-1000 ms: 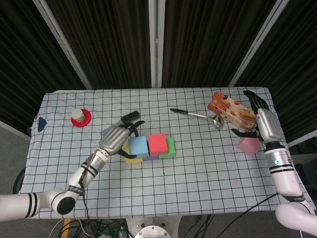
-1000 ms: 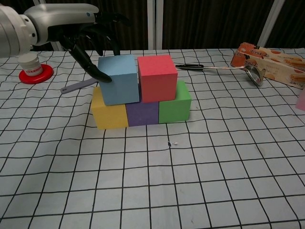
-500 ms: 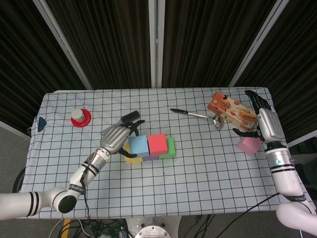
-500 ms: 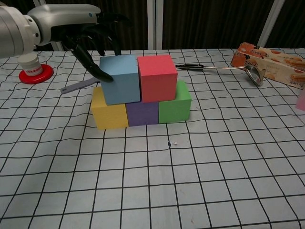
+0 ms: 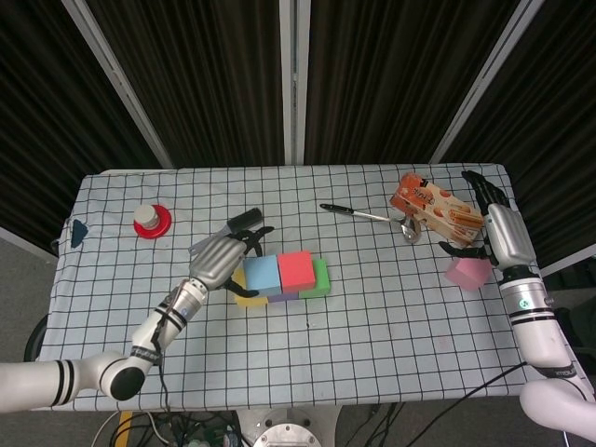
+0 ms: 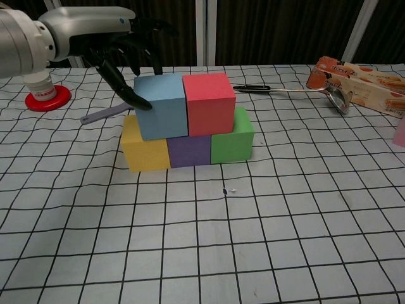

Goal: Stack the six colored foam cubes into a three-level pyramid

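My left hand hangs at the upper left corner of the stack, its dark fingers curved downward and apart; one fingertip is at the front face of the blue cube, and nothing is held in it. Just behind that fingertip the blue cube sits on the second level, pressed side to side against the red cube. Below my left hand lies the bottom row: the yellow cube nearest it, then the purple cube, then the green cube farthest from it, all three touching in a line. The blue cube rests over the yellow and purple ones, the red over the purple and green.

Behind my left hand a grey handle lies flat on the checked tablecloth, and further out to its left stands a small white jar on a red lid.

My right hand is well apart, at the far right edge of the table, fingers spread and holding nothing. The pink cube sits on the cloth just below it and slightly inward; I cannot tell whether a fingertip touches it. Just inward of that hand lies an orange snack box, with a ladle beyond it toward the stack.
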You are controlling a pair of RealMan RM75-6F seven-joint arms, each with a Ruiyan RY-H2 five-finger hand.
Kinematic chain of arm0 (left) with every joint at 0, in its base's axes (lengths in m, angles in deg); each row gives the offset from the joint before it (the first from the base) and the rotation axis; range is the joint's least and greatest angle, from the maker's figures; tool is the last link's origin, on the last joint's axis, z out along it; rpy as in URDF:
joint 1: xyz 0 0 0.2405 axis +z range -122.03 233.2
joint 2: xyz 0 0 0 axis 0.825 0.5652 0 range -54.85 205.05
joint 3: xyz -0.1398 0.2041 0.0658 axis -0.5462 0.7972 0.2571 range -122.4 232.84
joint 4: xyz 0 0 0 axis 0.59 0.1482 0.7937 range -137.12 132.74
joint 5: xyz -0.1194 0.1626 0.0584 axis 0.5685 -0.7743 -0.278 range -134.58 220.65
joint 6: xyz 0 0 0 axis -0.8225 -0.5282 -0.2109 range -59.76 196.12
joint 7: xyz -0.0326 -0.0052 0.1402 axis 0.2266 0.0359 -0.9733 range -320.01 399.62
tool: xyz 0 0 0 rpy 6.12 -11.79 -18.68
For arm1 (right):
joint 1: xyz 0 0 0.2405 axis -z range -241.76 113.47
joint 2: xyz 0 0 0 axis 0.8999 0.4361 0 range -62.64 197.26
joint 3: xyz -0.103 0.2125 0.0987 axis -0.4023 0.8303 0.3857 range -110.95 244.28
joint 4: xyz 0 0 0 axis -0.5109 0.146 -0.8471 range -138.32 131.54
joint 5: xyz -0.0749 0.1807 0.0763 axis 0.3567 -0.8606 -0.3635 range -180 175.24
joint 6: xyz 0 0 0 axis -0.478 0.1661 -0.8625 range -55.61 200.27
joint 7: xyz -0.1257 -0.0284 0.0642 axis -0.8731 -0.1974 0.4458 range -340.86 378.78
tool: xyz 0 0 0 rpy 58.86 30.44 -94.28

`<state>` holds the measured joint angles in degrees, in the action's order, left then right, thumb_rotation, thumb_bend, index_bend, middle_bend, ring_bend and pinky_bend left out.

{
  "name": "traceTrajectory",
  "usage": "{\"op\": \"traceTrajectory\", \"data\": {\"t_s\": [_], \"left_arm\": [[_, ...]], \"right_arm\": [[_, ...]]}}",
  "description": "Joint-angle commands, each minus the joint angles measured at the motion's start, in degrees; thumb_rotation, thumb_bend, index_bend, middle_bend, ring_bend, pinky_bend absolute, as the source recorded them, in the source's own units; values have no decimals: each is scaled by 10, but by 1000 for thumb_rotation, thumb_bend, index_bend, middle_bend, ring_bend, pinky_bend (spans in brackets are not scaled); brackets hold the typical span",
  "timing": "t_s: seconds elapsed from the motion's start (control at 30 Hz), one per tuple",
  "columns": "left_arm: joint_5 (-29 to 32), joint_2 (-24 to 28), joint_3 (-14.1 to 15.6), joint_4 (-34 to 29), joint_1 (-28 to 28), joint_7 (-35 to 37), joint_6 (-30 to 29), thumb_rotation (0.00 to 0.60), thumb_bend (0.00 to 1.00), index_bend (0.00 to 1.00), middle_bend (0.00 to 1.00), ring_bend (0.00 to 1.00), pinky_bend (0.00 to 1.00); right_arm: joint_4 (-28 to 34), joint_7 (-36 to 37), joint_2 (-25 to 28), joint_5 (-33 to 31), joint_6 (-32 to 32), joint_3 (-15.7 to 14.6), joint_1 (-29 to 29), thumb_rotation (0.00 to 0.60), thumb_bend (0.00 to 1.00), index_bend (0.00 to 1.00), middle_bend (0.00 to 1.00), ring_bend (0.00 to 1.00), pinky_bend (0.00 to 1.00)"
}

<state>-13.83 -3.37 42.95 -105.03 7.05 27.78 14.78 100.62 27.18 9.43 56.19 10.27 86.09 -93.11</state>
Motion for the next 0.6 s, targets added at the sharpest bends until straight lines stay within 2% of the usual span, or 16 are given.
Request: {"op": "traceTrajectory", "data": {"t_s": [0.03, 0.6], "left_arm": [[1, -1, 0, 1, -1, -1, 0, 600, 57, 60, 460, 185, 314], [0, 0, 2, 1, -4, 1, 2, 600, 57, 60, 460, 185, 314]], "right_arm": [[-1, 0, 0, -1, 1, 0, 0, 600, 61, 0, 18, 0, 0], [-5, 3, -1, -4, 5, 0, 2, 600, 60, 0, 18, 0, 0]]}}
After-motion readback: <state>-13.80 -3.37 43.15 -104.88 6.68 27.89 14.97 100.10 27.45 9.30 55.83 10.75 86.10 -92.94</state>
